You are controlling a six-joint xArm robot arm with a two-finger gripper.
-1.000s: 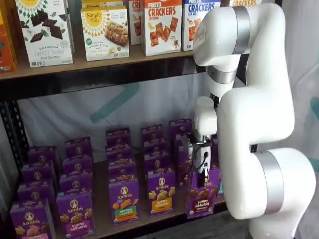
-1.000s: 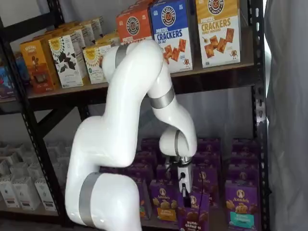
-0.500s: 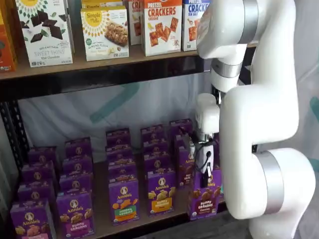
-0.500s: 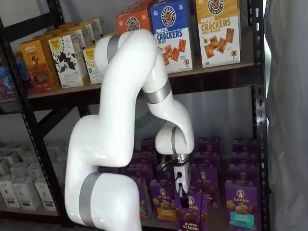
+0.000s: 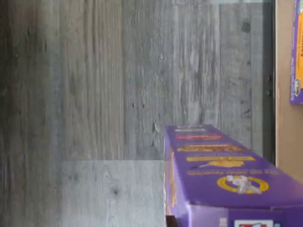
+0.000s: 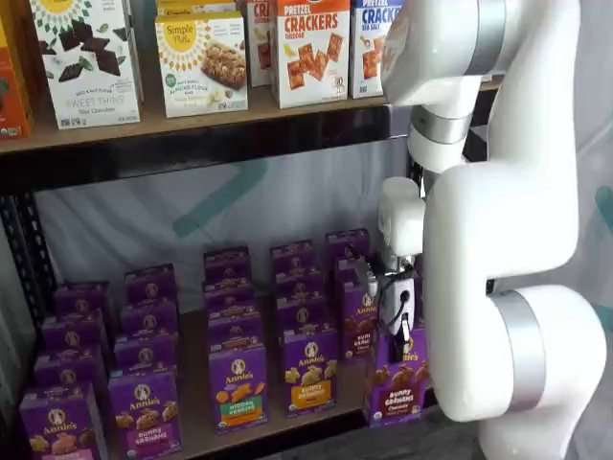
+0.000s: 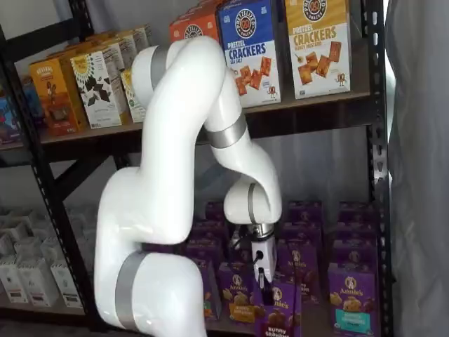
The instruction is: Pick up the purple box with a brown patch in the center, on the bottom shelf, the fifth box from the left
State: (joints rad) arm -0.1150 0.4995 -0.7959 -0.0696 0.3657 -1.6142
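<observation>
The purple box (image 6: 397, 388), an Annie's box with dark brown bunny crackers pictured on its front, hangs upright from my gripper (image 6: 394, 335) in front of the bottom shelf (image 6: 192, 422). The black fingers are closed on its top. In both shelf views the box sits forward of its row; it also shows in a shelf view (image 7: 276, 314) under the gripper (image 7: 265, 279). In the wrist view the box's purple top and side (image 5: 222, 175) fill the near corner, out over the grey floor (image 5: 94, 94) beyond the shelf's dark front edge (image 5: 269, 85).
Rows of other purple Annie's boxes (image 6: 238, 383) stand on the bottom shelf, with one at the far right (image 7: 349, 298). Cracker boxes (image 6: 311, 53) line the higher board. The white arm (image 6: 498, 240) stands between the camera and the rack's right post (image 7: 379, 175).
The gripper has drawn the purple box forward, out of its row and past the shelf's front edge. The arm's upper links have shifted with it.
</observation>
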